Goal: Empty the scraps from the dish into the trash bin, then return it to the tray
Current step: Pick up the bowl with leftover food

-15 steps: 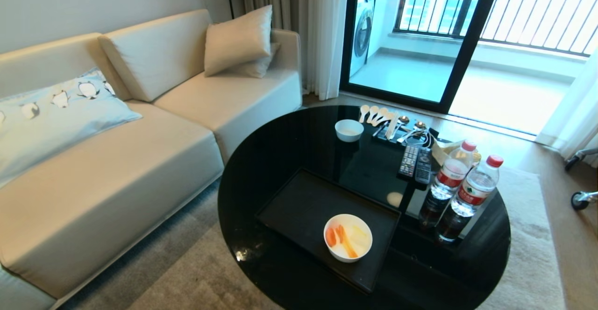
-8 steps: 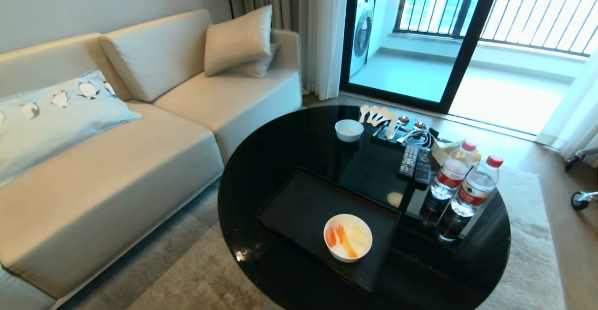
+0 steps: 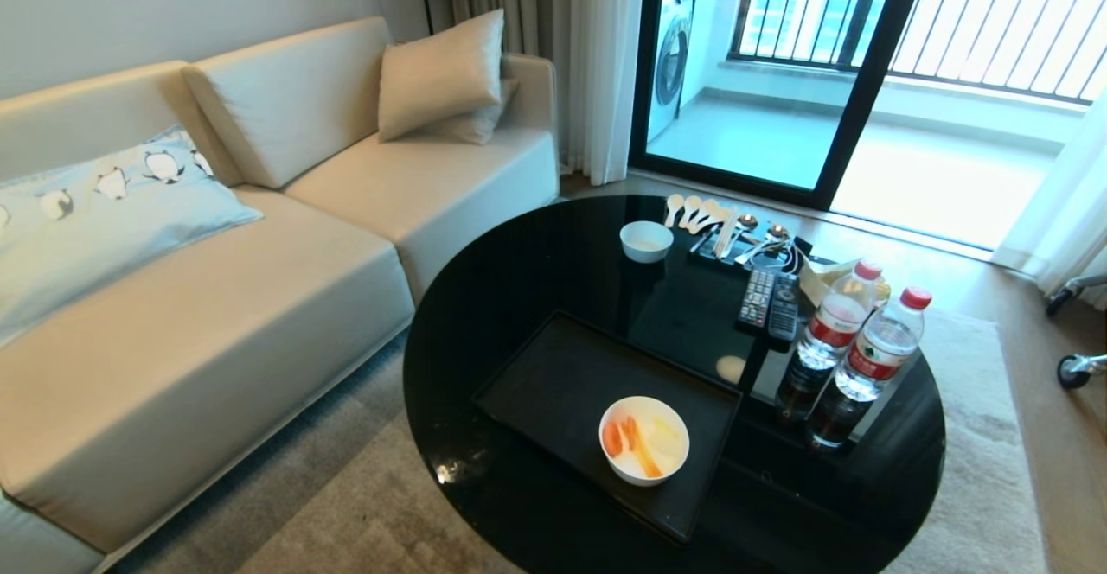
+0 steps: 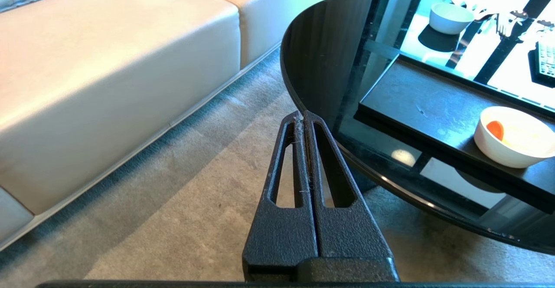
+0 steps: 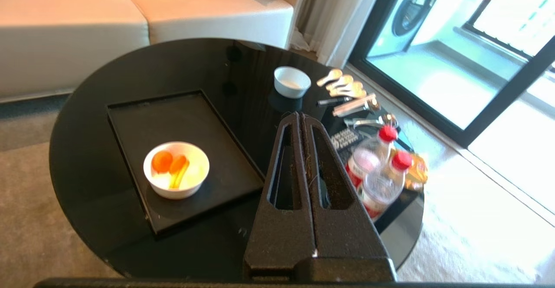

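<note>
The dish point(image 3: 644, 439), a white bowl, stands on the black tray point(image 3: 553, 375) near its front right corner and holds the scraps point(image 3: 630, 441), orange carrot pieces and pale bits. The wrist views also show the dish point(image 4: 514, 136) point(image 5: 176, 169) on the tray point(image 5: 182, 123). My right gripper point(image 5: 300, 115) is shut and empty, raised in front of the table. My left gripper point(image 4: 301, 114) is shut and empty, over the carpet beside the table's edge. The trash bin is out of view. Neither arm shows in the head view.
The round black table point(image 3: 519, 280) also carries a smaller white bowl point(image 3: 646, 240), spoons and cutlery point(image 3: 718, 224), two remotes point(image 3: 770, 302) and two water bottles point(image 3: 852, 349). A beige sofa point(image 3: 216, 297) stands to the left, a glass balcony door point(image 3: 778, 81) behind.
Nothing has moved in the head view; the dish, tray and table items stand as before.
</note>
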`<state>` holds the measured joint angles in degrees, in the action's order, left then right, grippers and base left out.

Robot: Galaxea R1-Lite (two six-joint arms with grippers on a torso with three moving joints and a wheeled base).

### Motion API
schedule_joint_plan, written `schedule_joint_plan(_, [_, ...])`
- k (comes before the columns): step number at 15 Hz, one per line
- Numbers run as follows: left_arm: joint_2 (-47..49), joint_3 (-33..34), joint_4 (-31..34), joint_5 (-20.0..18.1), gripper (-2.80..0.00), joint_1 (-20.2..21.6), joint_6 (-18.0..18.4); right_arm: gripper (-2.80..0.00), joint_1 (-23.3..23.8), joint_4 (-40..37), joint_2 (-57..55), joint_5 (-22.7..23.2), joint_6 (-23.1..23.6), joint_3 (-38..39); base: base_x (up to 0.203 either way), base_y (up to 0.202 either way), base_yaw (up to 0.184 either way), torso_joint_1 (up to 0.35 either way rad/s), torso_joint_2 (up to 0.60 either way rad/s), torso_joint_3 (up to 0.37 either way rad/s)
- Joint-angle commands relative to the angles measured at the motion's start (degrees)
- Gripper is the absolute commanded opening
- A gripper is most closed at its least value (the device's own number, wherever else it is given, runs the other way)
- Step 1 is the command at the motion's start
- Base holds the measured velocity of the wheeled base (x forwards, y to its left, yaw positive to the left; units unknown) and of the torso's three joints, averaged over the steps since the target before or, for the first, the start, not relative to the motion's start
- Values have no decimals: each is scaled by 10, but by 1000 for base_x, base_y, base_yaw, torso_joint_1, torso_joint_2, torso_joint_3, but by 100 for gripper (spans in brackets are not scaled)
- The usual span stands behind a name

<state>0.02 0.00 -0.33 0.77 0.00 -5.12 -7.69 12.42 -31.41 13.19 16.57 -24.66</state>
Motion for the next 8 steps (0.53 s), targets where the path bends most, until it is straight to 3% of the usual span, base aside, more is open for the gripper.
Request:
schedule_joint_plan(1, [0, 0, 0, 0, -280, 0, -1, -280, -21, -12, -109, 7, 6, -67, 0, 0, 0, 0, 0, 0])
schedule_joint_plan(8, [0, 0, 0, 0, -280, 0, -1, -280, -98, -55, -315, 11, -9, -174, 0, 0, 0, 0, 0, 0])
